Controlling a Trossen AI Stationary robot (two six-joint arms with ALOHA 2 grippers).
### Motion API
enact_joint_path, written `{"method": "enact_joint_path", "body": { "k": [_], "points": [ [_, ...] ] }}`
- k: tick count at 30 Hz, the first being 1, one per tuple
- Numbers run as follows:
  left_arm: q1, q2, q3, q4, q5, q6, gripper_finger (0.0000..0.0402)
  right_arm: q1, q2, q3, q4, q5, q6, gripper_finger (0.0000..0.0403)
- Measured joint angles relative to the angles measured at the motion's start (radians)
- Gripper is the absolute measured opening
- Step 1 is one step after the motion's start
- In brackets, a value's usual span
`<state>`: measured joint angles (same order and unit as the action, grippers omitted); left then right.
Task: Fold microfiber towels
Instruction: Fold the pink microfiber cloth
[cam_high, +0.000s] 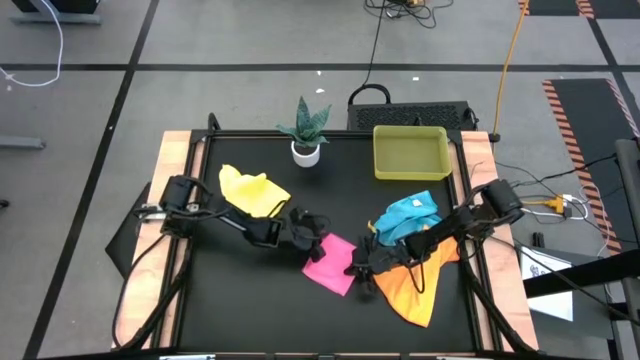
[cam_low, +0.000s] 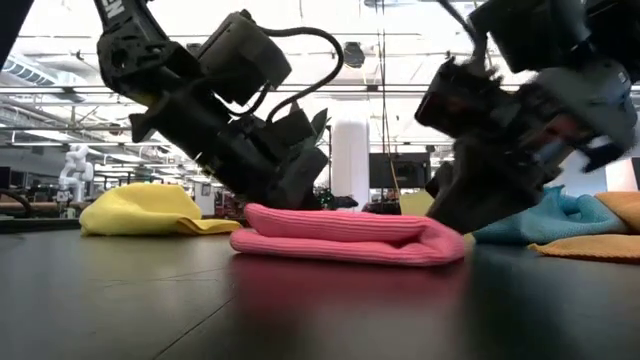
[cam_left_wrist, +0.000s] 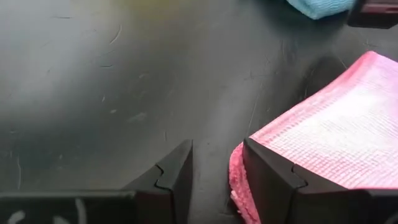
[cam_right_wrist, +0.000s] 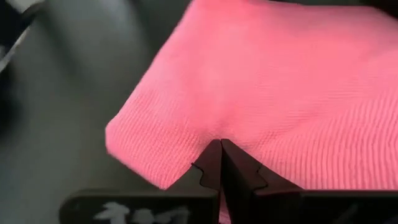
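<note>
The pink towel (cam_high: 333, 263) lies folded, in more than one layer, flat on the black table (cam_high: 250, 300). My left gripper (cam_high: 316, 238) is open at the towel's far-left edge, and that edge reaches a little into the gap in the left wrist view (cam_left_wrist: 216, 144). My right gripper (cam_high: 358, 266) is shut on the towel at its right side. The yellow towel (cam_high: 252, 190) lies bunched at the far left. The light blue towel (cam_high: 408, 215) and the orange towel (cam_high: 420, 285) lie crumpled on the right, under my right arm. My left gripper has one finger (cam_left_wrist: 267, 180) over the pink towel's edge (cam_left_wrist: 235, 177); whether it touches the cloth I cannot tell. My right gripper has its shut fingertips on the pink towel's top face near a corner (cam_right_wrist: 217, 134), slanting down from the table's right. The cloth puckers slightly at the tips. The towel lies on the table.
A yellow-green tray (cam_high: 408, 150) stands at the far right and a small potted plant (cam_high: 305, 130) at the far middle. Bare black table lies in front of the pink towel and on the near left.
</note>
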<state>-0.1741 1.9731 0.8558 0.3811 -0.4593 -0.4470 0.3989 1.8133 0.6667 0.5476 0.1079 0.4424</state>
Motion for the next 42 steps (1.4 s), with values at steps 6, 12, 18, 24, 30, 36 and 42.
{"method": "enact_joint_path", "body": {
  "k": [6,12,18,24,30,36,42],
  "points": [
    [-0.083,-0.069,-0.006,-0.126,-0.11,-0.046,0.0143,0.038,-0.074,-0.002,-0.022,-0.062,-0.118,0.0],
    [-0.155,-0.109,-0.002,-0.022,-0.124,0.035,0.0143,0.048,-0.13,-0.003,-0.004,0.111,-0.066,0.0],
    [-0.175,-0.089,-0.004,-0.034,0.058,0.097,0.0143,0.026,-0.13,-0.022,-0.09,0.314,0.105,0.0],
    [-0.224,-0.097,-0.003,-0.133,0.162,0.076,0.0143,-0.004,-0.13,-0.065,-0.114,0.335,0.148,0.0],
    [-0.27,-0.106,-0.002,-0.157,0.086,0.018,0.0143,-0.02,-0.13,-0.079,-0.101,0.338,0.091,0.0],
    [-0.295,-0.19,-0.002,-0.178,-0.014,0.017,0.0143,-0.004,-0.138,-0.078,0.101,0.239,0.031,0.0],
    [-0.314,-0.23,-0.001,-0.181,0.173,0.138,0.0143,0.0,-0.081,-0.078,0.159,0.206,0.064,0.0]
  ]
}}
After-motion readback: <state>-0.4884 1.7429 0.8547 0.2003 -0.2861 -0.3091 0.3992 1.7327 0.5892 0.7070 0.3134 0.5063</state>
